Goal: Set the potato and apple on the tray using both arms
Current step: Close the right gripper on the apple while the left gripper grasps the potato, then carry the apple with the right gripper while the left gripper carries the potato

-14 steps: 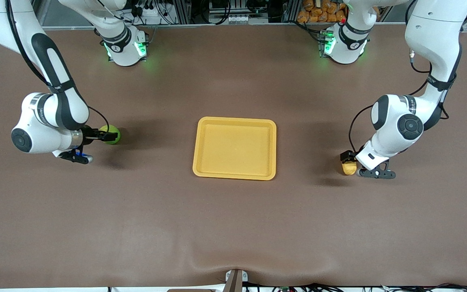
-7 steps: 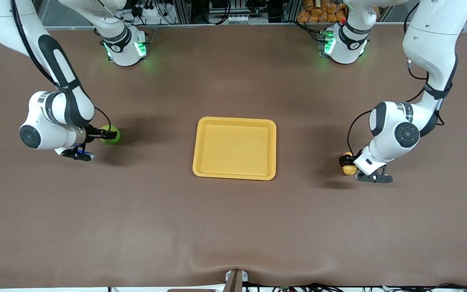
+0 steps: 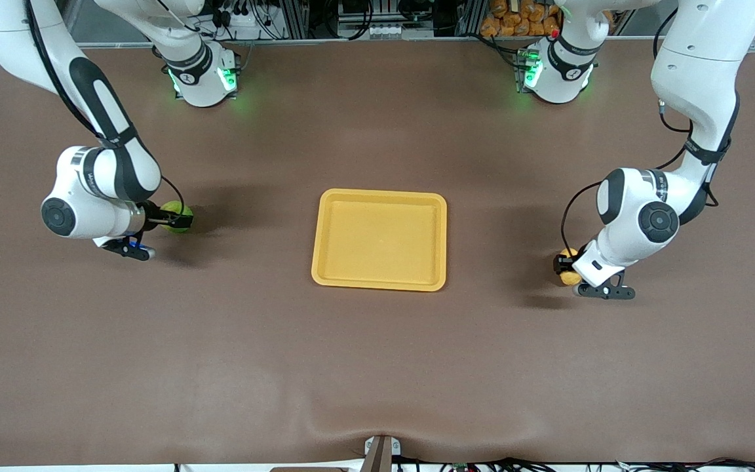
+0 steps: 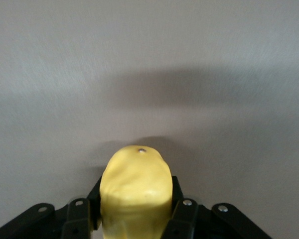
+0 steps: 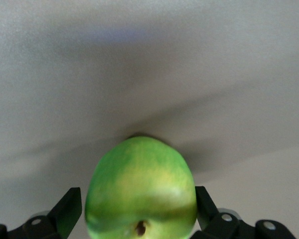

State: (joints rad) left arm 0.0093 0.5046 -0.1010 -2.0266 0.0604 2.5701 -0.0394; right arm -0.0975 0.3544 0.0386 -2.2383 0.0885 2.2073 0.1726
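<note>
The yellow potato [image 3: 569,278] lies on the table toward the left arm's end; it shows at the bottom middle of the left wrist view [image 4: 135,181]. My left gripper [image 3: 562,265] is low at it, and its fingers [image 4: 182,214] press on both of its sides. The green apple [image 3: 174,219] lies toward the right arm's end, stem dimple showing in the right wrist view [image 5: 139,184]. My right gripper [image 3: 169,216] is around the apple, and one of its fingers [image 5: 69,210] stands a little off it. The yellow-orange tray [image 3: 317,236] sits empty mid-table between them.
The brown table mat [image 3: 377,367] has a raised wrinkle near its front edge. The arm bases [image 3: 200,72] stand along the edge farthest from the front camera. Cables and orange items lie off the table past that edge.
Both arms have shifted and lowered further onto their items. The right wrist has moved toward the apple, the left wrist over the potato. The apple, potato and tray have stayed in place.
</note>
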